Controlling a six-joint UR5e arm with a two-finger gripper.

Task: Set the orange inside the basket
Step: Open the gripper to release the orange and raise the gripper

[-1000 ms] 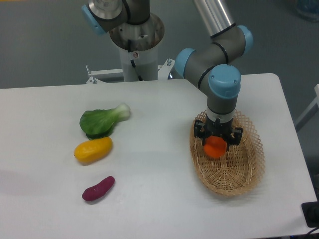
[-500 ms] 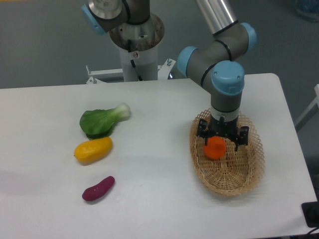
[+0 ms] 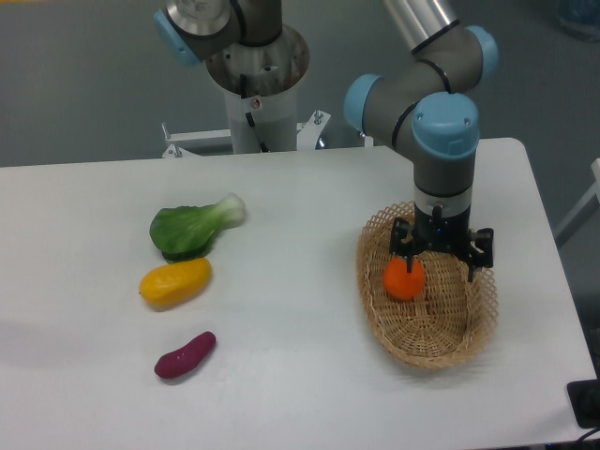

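Camera view from above the table: the orange (image 3: 403, 279) sits inside the basket (image 3: 441, 342), on its woven floor toward the left half. The gripper (image 3: 441, 260) hangs over the basket just right of the fruit, its two black fingers spread wide and holding nothing; the left finger (image 3: 406, 246) is just beside the orange's top. The basket rests on the right part of a white table (image 3: 291, 375). Well apart, on the left, lie a leafy green vegetable (image 3: 194, 226), a yellow oblong fruit (image 3: 175, 282) and a purple sweet potato (image 3: 185, 355). Behind the table stands the arm's metal pedestal (image 3: 255, 89), with grey floor (image 3: 75, 84) beyond.
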